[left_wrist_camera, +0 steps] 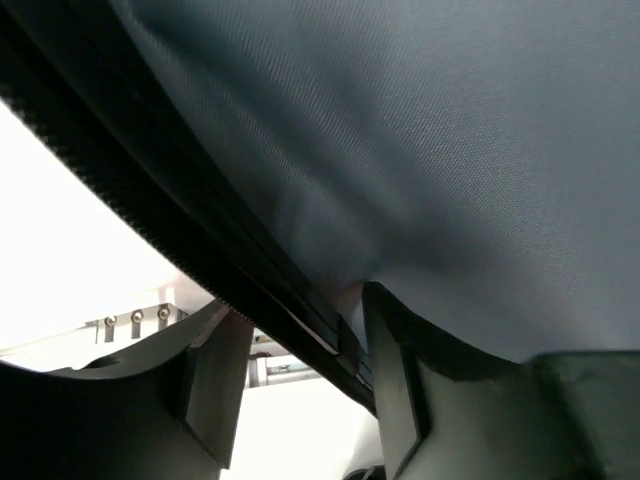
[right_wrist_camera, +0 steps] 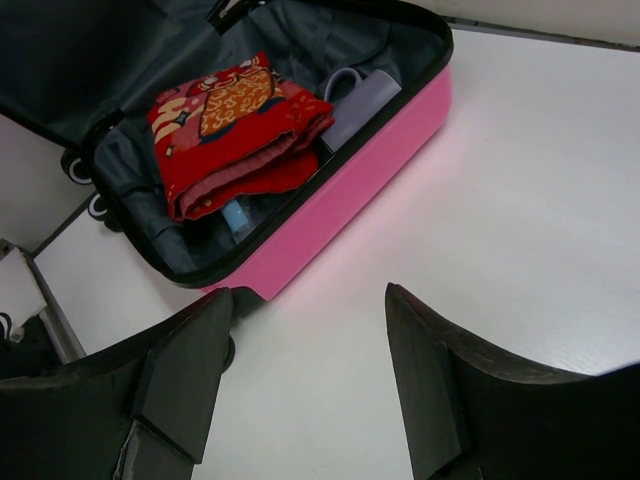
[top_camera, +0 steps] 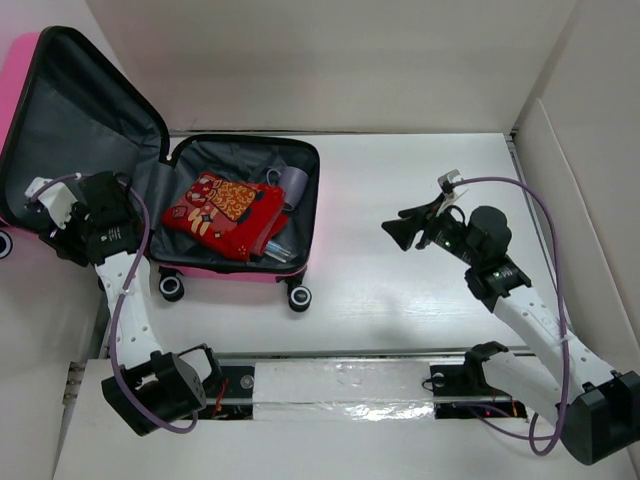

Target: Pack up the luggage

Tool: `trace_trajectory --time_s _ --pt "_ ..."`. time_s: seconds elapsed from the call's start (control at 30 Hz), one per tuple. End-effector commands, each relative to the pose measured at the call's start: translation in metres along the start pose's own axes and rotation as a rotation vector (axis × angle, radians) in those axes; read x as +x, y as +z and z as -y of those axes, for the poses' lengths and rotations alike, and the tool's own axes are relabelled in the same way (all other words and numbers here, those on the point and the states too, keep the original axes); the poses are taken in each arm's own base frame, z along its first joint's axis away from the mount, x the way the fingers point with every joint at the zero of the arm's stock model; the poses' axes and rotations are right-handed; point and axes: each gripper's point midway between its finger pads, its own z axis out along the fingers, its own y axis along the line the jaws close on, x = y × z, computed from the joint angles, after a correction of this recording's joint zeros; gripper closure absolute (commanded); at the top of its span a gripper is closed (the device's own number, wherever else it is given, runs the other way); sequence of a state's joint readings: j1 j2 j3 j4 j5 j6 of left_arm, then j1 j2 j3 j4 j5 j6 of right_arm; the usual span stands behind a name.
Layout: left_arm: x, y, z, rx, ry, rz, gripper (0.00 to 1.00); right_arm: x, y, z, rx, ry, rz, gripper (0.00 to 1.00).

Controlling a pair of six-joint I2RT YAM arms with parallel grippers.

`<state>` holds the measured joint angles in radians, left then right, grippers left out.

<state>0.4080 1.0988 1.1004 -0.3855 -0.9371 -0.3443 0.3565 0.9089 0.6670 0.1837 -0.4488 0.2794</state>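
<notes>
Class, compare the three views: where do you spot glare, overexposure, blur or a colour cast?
Top external view: even light, soft shadows, and glare on the shiny strip at the near edge of the table. Left wrist view: the grey lining crowds the frame, and the background is blown out white at left. Right wrist view: the luggage is sharp and tints the table pink beside it.

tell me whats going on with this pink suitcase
Two robot arms are packing the pink suitcase, which lies open on the table with its lid raised. A red patterned cloth and a lilac mug are already inside. The left gripper straddles the lid's rim with its jaws apart, not clamped. The right gripper hovers open and empty over the table.
</notes>
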Motion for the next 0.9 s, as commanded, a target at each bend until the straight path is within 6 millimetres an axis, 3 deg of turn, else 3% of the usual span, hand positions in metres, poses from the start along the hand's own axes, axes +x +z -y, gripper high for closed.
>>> trace_trajectory --time_s 0.0,0.13,0.23,0.27,0.37,0.5,0.67,0.7,0.77,0.8,0.87 --pt "-0.02 0.0 0.005 0.017 -0.05 0.04 0.57 -0.022 0.003 -0.003 0.006 -0.048 0.044 0.32" --pt "-0.019 0.0 0.01 0.042 -0.055 0.03 0.84 -0.02 0.006 0.0 0.015 -0.044 0.036 0.32" --pt "-0.023 -0.021 0.027 0.125 -0.025 0.068 1.0 -0.019 0.007 0.002 0.021 -0.04 0.029 0.32" --pt "-0.014 -0.039 0.047 0.194 0.043 0.098 1.0 -0.019 0.006 0.003 0.027 -0.04 0.027 0.32" --pt "-0.007 -0.065 0.057 0.218 0.084 0.146 1.0 -0.019 0.006 0.007 0.052 -0.034 0.033 0.32" --pt "0.012 -0.132 0.081 0.428 0.128 0.197 1.0 -0.014 0.01 0.011 0.06 -0.024 0.019 0.31" --pt "0.029 -0.171 0.079 0.716 0.113 0.159 1.0 -0.007 0.016 0.015 0.062 -0.014 -0.015 0.31" --pt "0.04 -0.191 0.093 0.893 0.151 0.126 1.0 -0.006 0.017 0.016 0.064 -0.014 -0.016 0.31" --pt "0.043 -0.216 0.099 1.093 0.205 0.147 1.0 -0.003 0.019 0.016 0.066 -0.008 -0.017 0.31" --pt "0.052 -0.243 0.108 1.264 0.235 0.12 1.0 -0.002 0.021 0.018 0.07 -0.003 -0.02 0.31" --pt "0.063 -0.27 0.113 1.427 0.308 0.092 1.0 0.002 0.025 0.023 0.085 0.002 -0.037 0.3"
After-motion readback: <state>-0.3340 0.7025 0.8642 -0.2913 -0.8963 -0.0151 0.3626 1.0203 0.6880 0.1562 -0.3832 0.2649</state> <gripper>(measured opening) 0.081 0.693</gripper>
